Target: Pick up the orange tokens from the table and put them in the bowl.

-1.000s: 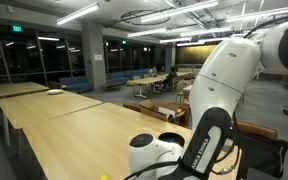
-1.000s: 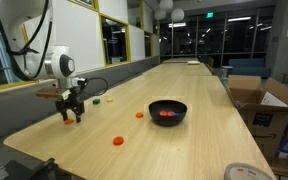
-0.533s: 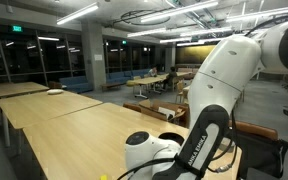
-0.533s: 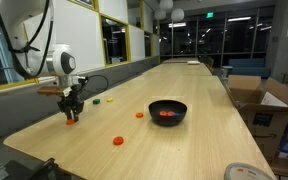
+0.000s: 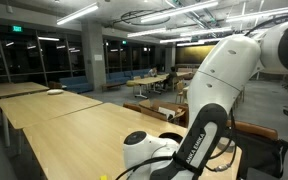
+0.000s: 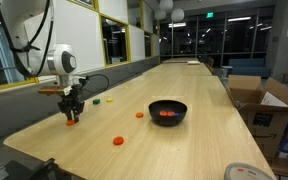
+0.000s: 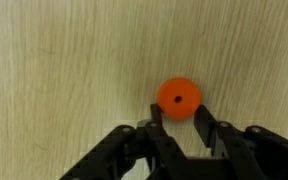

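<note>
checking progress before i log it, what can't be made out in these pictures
- Exterior view: the gripper and its orange token are too small to tell whether the token is off the table.
- Exterior view: the near wall of the bowl hides how many tokens lie inside.
- Exterior view: the robot arm blocks gripper, bowl and tokens.
- Wrist view: frame edges cut off the bowl.

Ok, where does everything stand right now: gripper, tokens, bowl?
Gripper: shut on a token, down at the table.
Gripped orange token: flat, pinched between the fingers.
Front orange token: loose on the table, untouched.
Middle orange token: loose on the table, short of the bowl.
Bowl: upright, something orange already inside.
</note>
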You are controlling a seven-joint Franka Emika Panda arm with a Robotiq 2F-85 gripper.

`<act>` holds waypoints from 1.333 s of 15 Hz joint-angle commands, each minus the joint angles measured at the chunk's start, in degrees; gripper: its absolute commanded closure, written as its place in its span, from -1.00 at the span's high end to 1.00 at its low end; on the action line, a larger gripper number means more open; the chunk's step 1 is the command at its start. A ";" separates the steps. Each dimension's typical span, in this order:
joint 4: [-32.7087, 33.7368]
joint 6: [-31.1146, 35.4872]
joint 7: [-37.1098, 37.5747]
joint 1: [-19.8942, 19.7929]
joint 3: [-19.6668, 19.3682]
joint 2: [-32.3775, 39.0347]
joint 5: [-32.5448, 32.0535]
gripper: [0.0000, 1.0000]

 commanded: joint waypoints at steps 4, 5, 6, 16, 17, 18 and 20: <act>-0.63 -1.28 -1.09 -4.15 -1.68 -5.26 -0.27 -0.72; -0.96 -1.35 -1.39 -5.28 -2.28 -6.72 -0.34 -0.72; -1.06 -1.45 -1.76 -6.45 -2.83 -8.03 -0.41 -0.72; 1.58 -2.03 -9.01 -22.28 -8.34 -15.26 1.01 -0.72; 2.49 -1.91 -9.62 -23.87 -8.90 -14.75 1.37 -0.72; 3.61 -1.90 -10.21 -25.41 -9.36 -13.88 1.91 -0.72; 5.65 -1.99 -11.62 -27.99 -9.87 -12.18 3.28 -0.72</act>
